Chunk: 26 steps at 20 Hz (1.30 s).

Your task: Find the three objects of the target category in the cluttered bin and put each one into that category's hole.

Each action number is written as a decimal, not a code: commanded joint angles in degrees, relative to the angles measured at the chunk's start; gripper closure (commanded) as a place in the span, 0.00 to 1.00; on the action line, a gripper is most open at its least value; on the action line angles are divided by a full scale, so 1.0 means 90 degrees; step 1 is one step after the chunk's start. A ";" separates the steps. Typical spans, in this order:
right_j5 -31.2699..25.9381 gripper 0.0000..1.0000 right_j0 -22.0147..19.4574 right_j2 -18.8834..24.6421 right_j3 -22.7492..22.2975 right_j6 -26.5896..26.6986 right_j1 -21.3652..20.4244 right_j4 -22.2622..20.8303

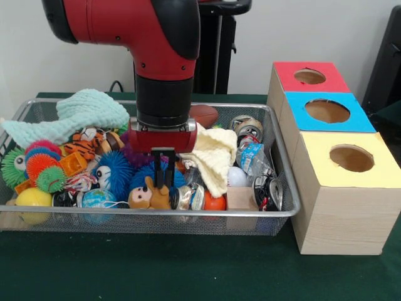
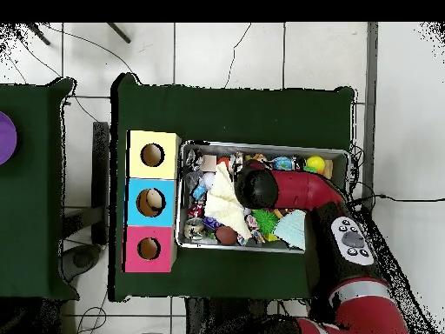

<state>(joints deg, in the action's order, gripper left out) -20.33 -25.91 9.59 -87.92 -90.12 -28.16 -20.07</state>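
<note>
The wire mesh bin (image 1: 156, 214) stands on the green table, full of clutter; it also shows in the overhead view (image 2: 265, 145). A brown plush animal (image 1: 145, 195) lies at the bin's near edge. An orange black-striped plush tiger (image 1: 88, 144) lies at the left, under the edge of a green cloth. No third plush shows. My gripper (image 1: 164, 182) reaches straight down into the bin, with its tip just above and right of the brown plush's head. In the overhead view the arm's wrist (image 2: 256, 187) hides the gripper.
Three boxes stand right of the bin, with a red (image 1: 309, 76), blue (image 1: 327, 111) and yellow (image 1: 351, 158) holed top. A light-green knitted cloth (image 1: 81, 113), a cream cloth (image 1: 216, 153), spiky balls (image 1: 116, 169), crushed cans (image 1: 268, 191) and a wooden block (image 1: 241, 197) crowd the bin.
</note>
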 commanded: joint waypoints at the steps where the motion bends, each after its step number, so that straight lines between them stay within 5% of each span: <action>1: 0.0174 1.00 -0.0018 0.0455 -0.0875 -0.0884 -0.0257 0.0216; 21: 0.0608 1.00 0.0277 0.0254 -0.1534 -0.1315 -0.0665 0.0463; 26: 0.0674 1.00 0.0265 0.0244 -0.1348 -0.1177 -0.0407 0.0499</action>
<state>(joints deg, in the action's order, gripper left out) -17.53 -23.70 9.59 -97.35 -90.14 -33.37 -17.52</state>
